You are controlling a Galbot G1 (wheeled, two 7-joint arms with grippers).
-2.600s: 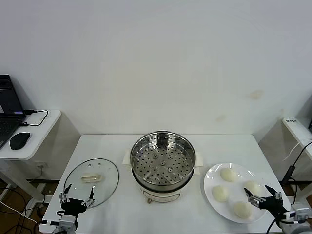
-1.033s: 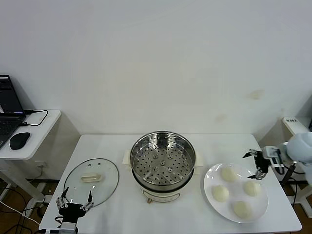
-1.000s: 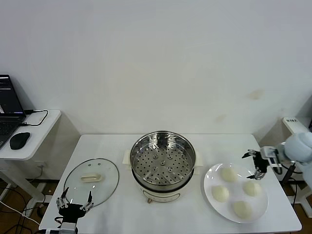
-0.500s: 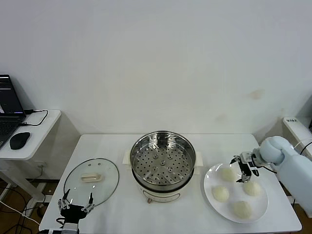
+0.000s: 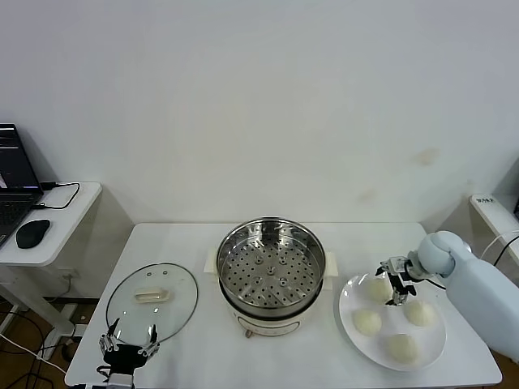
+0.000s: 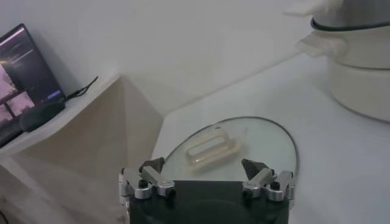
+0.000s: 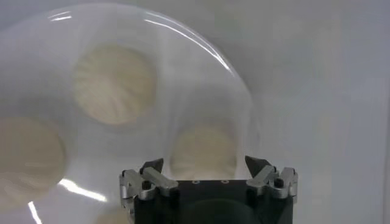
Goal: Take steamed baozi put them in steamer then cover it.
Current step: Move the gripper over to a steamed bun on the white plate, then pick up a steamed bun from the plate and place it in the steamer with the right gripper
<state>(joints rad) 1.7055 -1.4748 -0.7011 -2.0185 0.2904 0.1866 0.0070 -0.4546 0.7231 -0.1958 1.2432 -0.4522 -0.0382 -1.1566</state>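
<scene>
The steamer (image 5: 271,267), a shiny steel pot with a perforated tray on a white base, stands empty at the table's middle. Four cream-white baozi lie on a white plate (image 5: 349,306) to its right: (image 5: 375,289), (image 5: 420,313), (image 5: 366,322), (image 5: 403,348). My right gripper (image 5: 393,284) is open just above the back baozi. In the right wrist view that baozi (image 7: 204,152) lies between the open fingers of the gripper (image 7: 204,163), with two more (image 7: 116,84), (image 7: 27,158) beyond. The glass lid (image 5: 152,293) lies flat left of the steamer. My left gripper (image 5: 128,344) is open and empty at the table's front left edge.
The left wrist view shows the lid (image 6: 256,137) with its pale handle (image 6: 212,149), the gripper (image 6: 204,165) before it, and the steamer's base (image 6: 362,73). A side table with a laptop (image 5: 12,174) and mouse (image 5: 32,233) stands far left.
My right arm has swung in from the front right, round the plate's far side, and now hovers over the back baozi. The left gripper has hardly moved.
</scene>
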